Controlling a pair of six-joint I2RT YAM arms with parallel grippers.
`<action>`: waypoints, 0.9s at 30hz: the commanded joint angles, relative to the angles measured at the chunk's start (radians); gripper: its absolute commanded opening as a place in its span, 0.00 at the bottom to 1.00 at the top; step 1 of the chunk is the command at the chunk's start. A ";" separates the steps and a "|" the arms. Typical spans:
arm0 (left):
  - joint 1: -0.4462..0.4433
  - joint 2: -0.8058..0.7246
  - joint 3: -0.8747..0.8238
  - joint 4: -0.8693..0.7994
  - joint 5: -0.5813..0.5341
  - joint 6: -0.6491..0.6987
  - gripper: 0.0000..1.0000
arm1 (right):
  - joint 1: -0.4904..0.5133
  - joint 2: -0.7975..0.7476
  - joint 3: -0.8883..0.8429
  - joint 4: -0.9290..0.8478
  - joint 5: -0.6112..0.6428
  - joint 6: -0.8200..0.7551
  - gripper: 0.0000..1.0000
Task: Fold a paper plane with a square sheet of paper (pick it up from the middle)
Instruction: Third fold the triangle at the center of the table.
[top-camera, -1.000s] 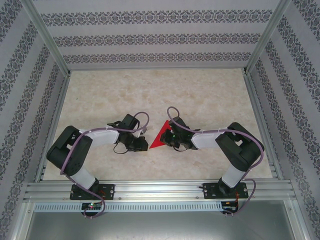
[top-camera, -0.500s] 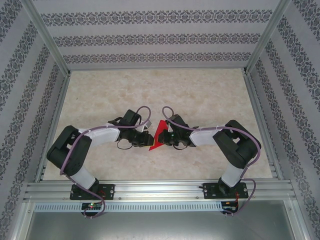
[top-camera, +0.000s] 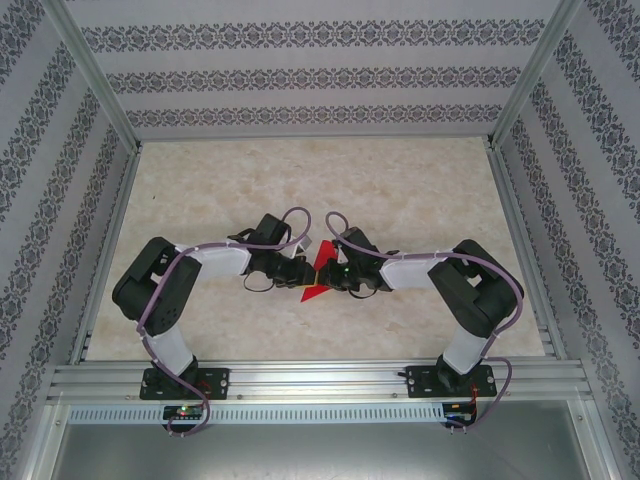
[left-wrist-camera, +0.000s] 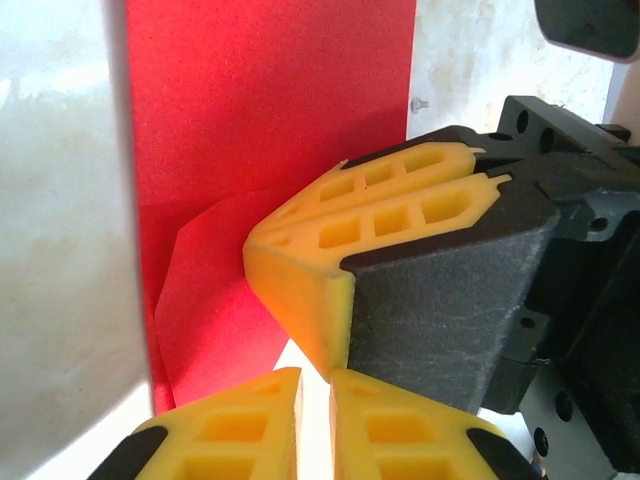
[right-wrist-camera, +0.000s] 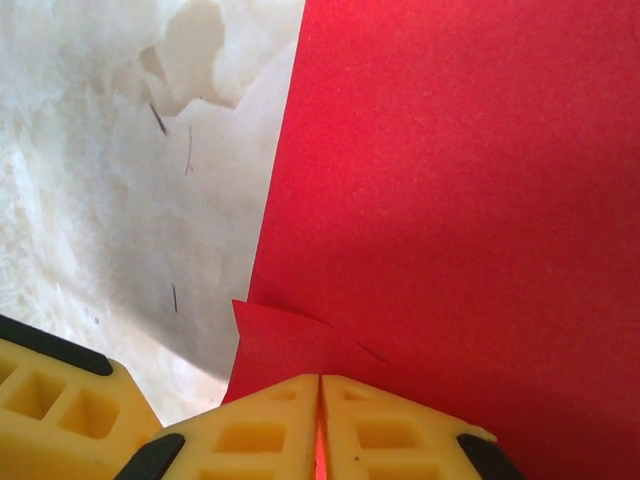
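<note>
Scene: Two arms are set tip to tip at the middle of a cream marbled desk (top-camera: 300, 190), with a bright red, partly folded square sheet of paper (top-camera: 313, 291) caught between them.
Paper's lie: From above, the red sheet's visible length is laid roughly near to far, slightly slanted, across the line joining the two wrists.
Grip, right: The right jaws are closed on the sheet's edge. A sliver of red is seen in the slit between their yellow fingertips (right-wrist-camera: 250, 435), and the sheet (right-wrist-camera: 450, 200) is spread ahead and to the right of them.
Grip, left: The left jaws are drawn almost together, with only pale desk seen in the slit between their fingertips (left-wrist-camera: 230, 440). Nothing is seen gripped there. The sheet (left-wrist-camera: 270, 120) is found just ahead and to their left.
Nearer arm: Neither is favoured. The hold is judged to be the right arm's alone, so a sideways shift is judged to be needed before the left jaws can take the paper.
View against view: The right arm's fingertips (left-wrist-camera: 380, 210) against the sheet and a curved overlapping layer are shown from the left wrist. From above, these are hidden under the wrists. Whether the sheet is lifted clear of the desk cannot be told.
</note>
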 joint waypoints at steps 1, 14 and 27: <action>-0.011 0.064 -0.003 -0.008 -0.039 0.032 0.14 | -0.002 -0.042 0.020 0.007 0.026 0.035 0.12; -0.012 -0.055 -0.020 -0.014 -0.035 0.022 0.12 | -0.001 -0.034 0.030 -0.024 0.051 0.045 0.11; -0.028 -0.002 0.004 -0.023 0.040 0.038 0.14 | -0.003 -0.027 0.030 -0.018 0.059 0.055 0.10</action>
